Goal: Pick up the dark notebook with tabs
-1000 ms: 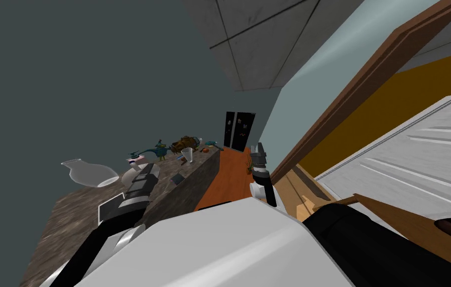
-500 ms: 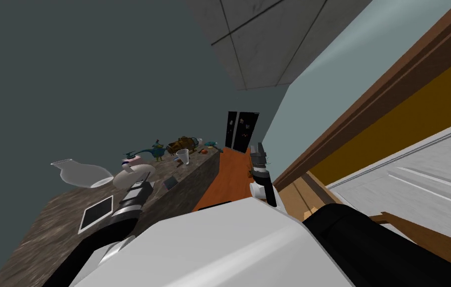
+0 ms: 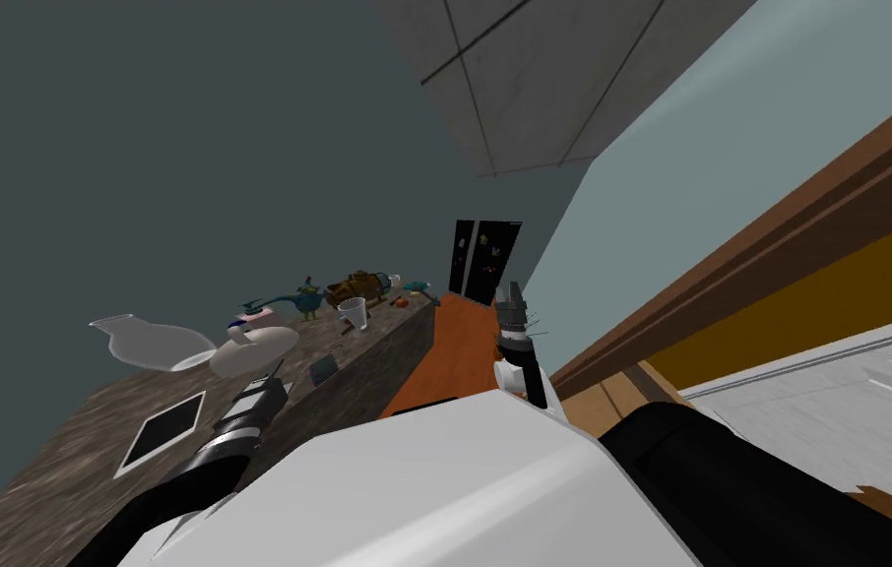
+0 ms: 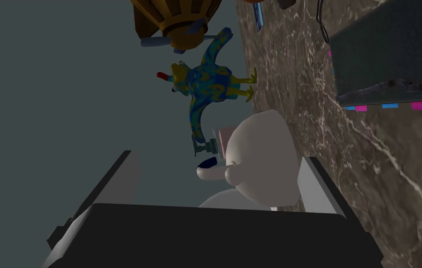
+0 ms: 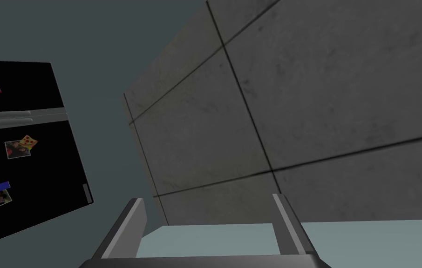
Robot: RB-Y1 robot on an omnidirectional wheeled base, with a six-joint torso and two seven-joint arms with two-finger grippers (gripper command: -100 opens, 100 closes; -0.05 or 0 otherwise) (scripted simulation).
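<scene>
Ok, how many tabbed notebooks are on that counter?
1. The dark notebook lies flat on the marbled counter, beyond the open left gripper and near the white pot. My left arm may hide more.

The counter (image 4: 391, 177) is brown marble with thin white veins. The notebook (image 4: 387, 56) is dark grey-green, its tabs (image 4: 360, 108) pink and blue. The bird (image 4: 207, 86) is blue swirled with yellow-green, and the jug (image 4: 261, 163) is plain white.
</scene>
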